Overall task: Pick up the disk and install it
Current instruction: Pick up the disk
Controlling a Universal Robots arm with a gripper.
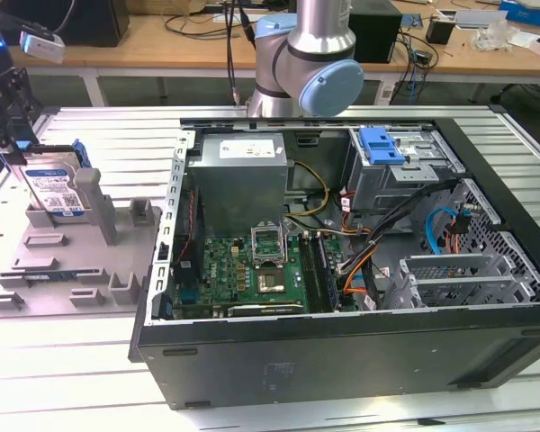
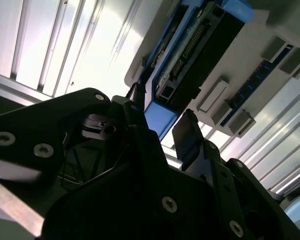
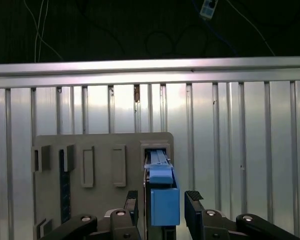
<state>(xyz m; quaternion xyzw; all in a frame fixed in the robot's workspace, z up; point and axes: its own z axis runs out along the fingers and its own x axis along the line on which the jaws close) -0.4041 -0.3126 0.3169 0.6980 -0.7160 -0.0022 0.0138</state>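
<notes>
The disk (image 1: 54,187) stands on edge in the grey holder (image 1: 45,270) on the bench (image 1: 81,369), at the exterior view's left. Its long axis seems upright. The claw (image 3: 162,196) hangs directly above, spread, with 1 of its 2 fingers (image 3: 192,200) on each side of the blue carrier, not yet pinching.

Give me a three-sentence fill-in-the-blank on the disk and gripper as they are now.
The disk stands upright in a grey holder, ____ the computer case.
The gripper straddles the disk's ____ plastic carrier.
The gripper's jaws are ____, with gaps to the carrier.
Missing words: outside; blue; open.
</notes>
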